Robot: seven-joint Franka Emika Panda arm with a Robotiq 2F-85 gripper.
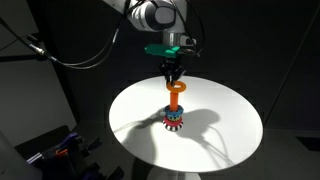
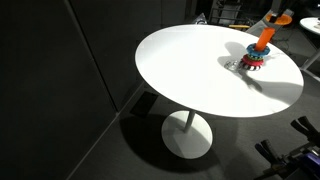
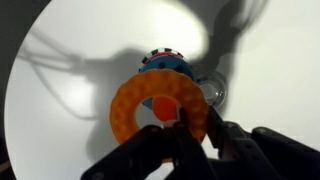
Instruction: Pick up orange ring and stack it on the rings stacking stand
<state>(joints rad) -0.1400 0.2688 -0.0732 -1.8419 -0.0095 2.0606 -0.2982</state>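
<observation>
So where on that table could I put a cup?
Nearly the whole round table is bare, from the rings stacking stand out to the rim. Crowded only at the stand, where the pincer holds the orange ring above it.

We see the orange ring [image 3: 127, 110], a yellow-orange plastic doughnut, pinched by its near rim in the tips of the claw [image 3: 195, 130]. It lies roughly level and reaches out ahead of the fingers. In the wrist view the top of the peg [image 3: 160, 106] shows through its round hole, so the ring sits centred over it. In an exterior view the ring hangs just under the claw at the peg's upper end; we cannot tell whether it is already threaded. The rings stacking stand [image 1: 173, 121] stands upright straight below the claw, its orange peg rising from a base of blue, red and striped rings
</observation>
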